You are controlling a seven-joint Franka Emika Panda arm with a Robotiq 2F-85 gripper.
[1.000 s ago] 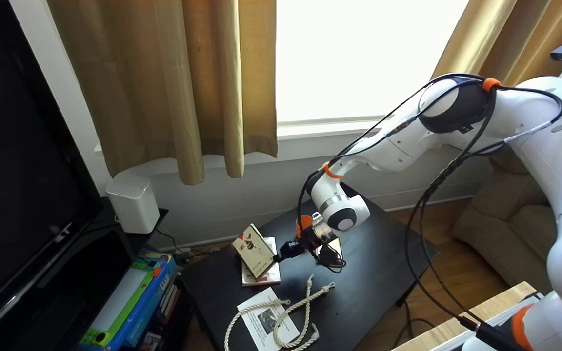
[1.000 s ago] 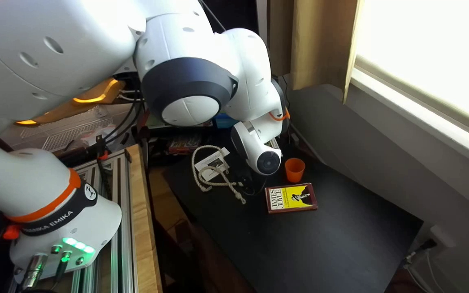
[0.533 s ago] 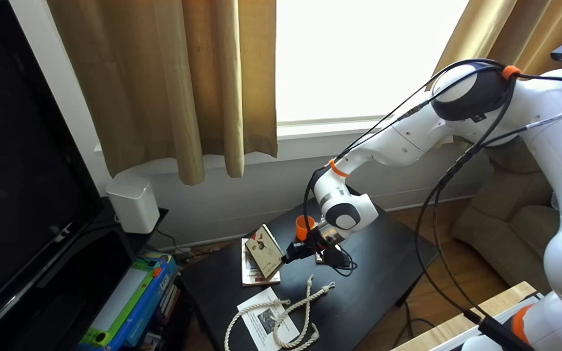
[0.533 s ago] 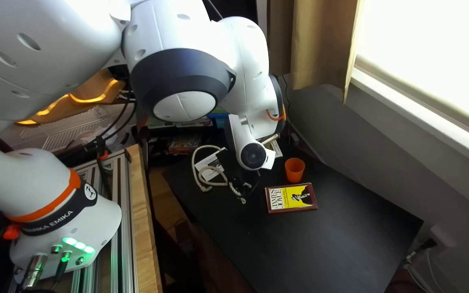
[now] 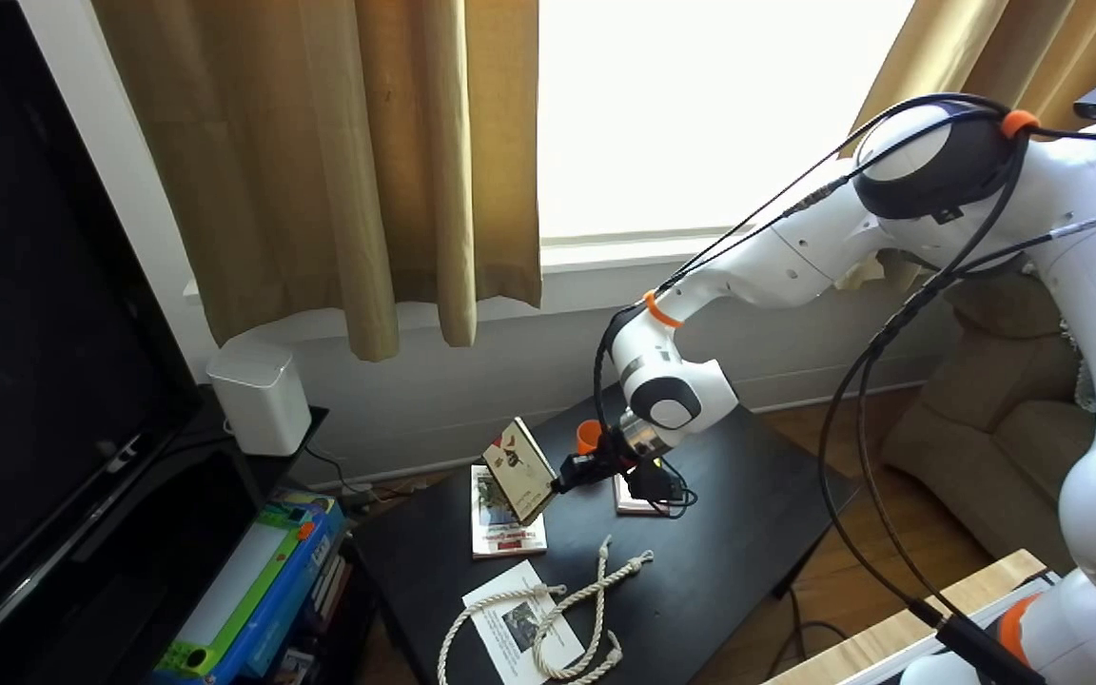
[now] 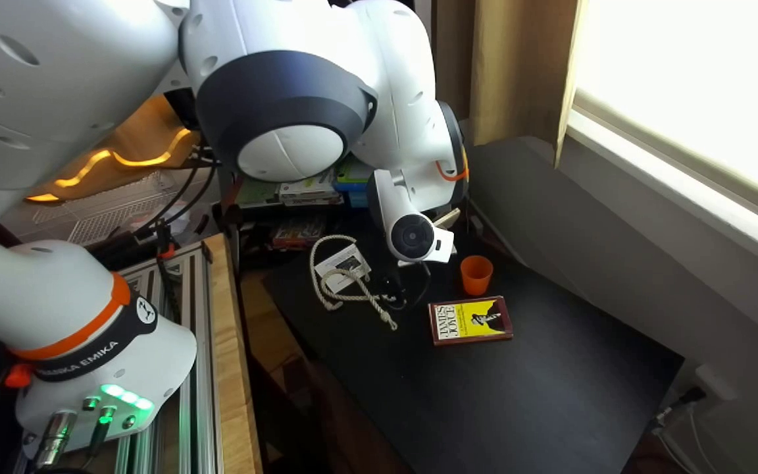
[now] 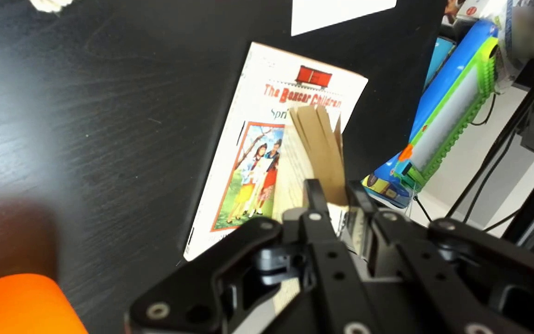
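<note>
While fingers (image 7: 317, 200) grip a book (image 5: 522, 469), wrist view shows page edges (image 7: 292, 170), an exterior view its cover (image 5: 516, 483)

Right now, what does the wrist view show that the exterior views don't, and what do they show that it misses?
Only the wrist view: the people pictured on the paperback, too small to make out elsewhere.
Only the exterior views: the James Joyce book, bright window and curtains.
Shared: the held book, pinched in the gripper, the white sheet and the orange cup.

place: home living room | signs: television (image 5: 44, 314), curtains (image 5: 415, 171), beige sofa (image 5: 952, 452)
</note>
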